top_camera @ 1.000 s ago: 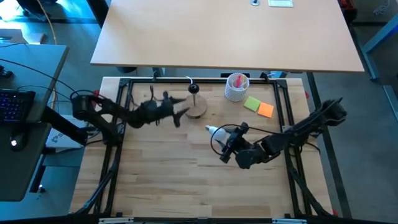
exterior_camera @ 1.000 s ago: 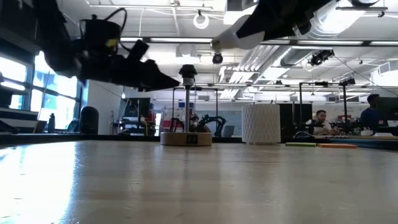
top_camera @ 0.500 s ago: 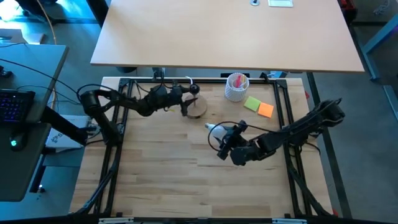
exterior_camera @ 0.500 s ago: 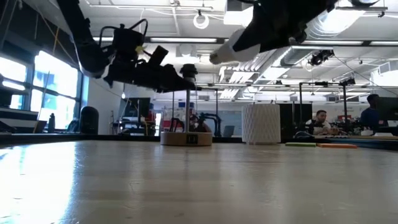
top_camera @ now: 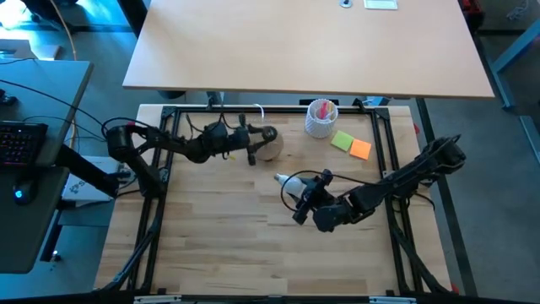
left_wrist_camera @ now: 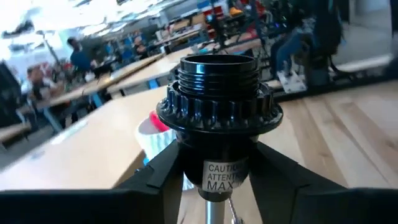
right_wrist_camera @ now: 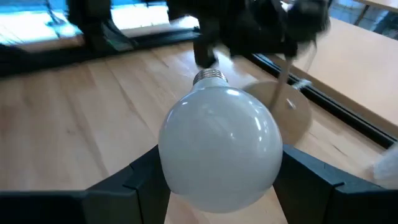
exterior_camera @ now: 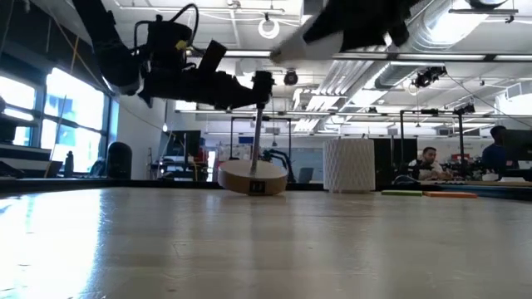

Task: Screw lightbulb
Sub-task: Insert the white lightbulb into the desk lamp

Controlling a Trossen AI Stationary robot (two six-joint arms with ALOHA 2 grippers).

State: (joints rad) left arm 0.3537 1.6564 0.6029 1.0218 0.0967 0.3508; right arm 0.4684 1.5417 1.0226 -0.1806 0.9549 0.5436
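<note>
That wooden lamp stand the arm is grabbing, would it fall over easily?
Probably yes. The stand already leans, one edge of its base lifted, with the left gripper clamping its black socket. The thin rod and high socket suggest top-heaviness, though the wide base likely steadies it when flat.

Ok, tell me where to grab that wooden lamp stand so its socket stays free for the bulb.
Grip the black socket low, under its ribbed collar, coming in from the side. The rod is too thin, the wooden base too wide and flat. The left end effector holds it this way, leaving the threaded mouth open for the bulb in the right end effector.
</note>
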